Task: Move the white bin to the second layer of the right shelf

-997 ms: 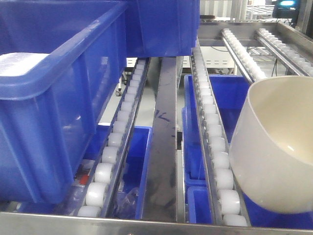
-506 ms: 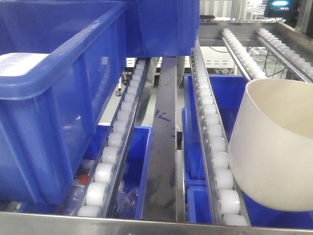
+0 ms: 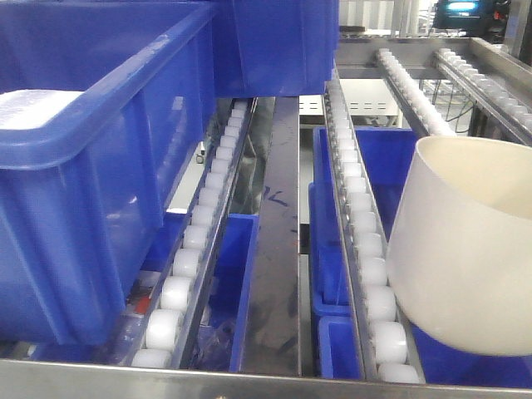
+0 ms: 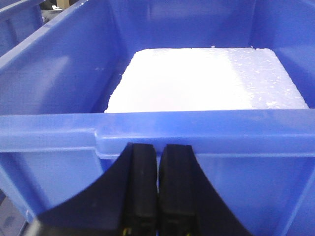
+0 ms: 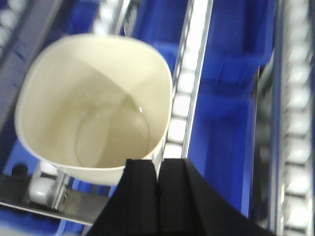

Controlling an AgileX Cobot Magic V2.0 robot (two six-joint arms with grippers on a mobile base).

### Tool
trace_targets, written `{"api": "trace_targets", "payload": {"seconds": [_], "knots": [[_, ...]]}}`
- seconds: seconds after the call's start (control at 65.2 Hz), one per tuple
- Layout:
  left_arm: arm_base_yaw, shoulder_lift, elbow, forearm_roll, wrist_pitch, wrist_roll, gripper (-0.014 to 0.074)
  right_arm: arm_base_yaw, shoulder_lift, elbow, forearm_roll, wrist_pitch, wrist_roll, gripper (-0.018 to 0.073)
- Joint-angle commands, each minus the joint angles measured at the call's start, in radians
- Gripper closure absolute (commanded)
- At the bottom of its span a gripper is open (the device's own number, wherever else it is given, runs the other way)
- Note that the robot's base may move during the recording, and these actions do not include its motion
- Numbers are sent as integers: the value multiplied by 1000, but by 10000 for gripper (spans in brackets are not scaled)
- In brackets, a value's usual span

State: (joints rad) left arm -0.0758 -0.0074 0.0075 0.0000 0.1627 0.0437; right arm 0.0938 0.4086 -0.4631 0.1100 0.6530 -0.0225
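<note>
The white bin (image 3: 465,249) is at the right of the front view, mouth up, over the roller lanes of the right shelf second layer (image 3: 364,241). In the right wrist view the white bin (image 5: 93,108) lies beside a roller lane (image 5: 181,103), and my right gripper (image 5: 158,164) is shut on the near right corner of its rim. Whether the base rests on the rollers is hidden. My left gripper (image 4: 158,147) is shut with nothing between its fingers, its tips just under the rim of a blue crate (image 4: 157,130).
A large blue crate (image 3: 83,166) with a white foam block (image 4: 206,78) sits on the left lanes, another blue crate (image 3: 274,41) behind it. More blue crates (image 3: 370,158) stand on the level below. A steel strip (image 3: 278,249) runs down the middle, and a steel rail (image 3: 249,384) crosses the front.
The white bin has tipped toward upright, so less of its inside shows, and its rim has sunk slightly. The crates and rollers have not moved.
</note>
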Motion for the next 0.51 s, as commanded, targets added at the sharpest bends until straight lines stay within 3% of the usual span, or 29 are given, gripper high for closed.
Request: {"api": "trace_targets", "payload": {"seconds": [0.0,0.491], "knots": [[-6,-16,37,0,-85,-5,512,-4,-64,-35,-9,-79,-13,503],[-6,-16,37,0,-85,-5,512,-4,-118,-34,-10,-117,-13,503]]}}
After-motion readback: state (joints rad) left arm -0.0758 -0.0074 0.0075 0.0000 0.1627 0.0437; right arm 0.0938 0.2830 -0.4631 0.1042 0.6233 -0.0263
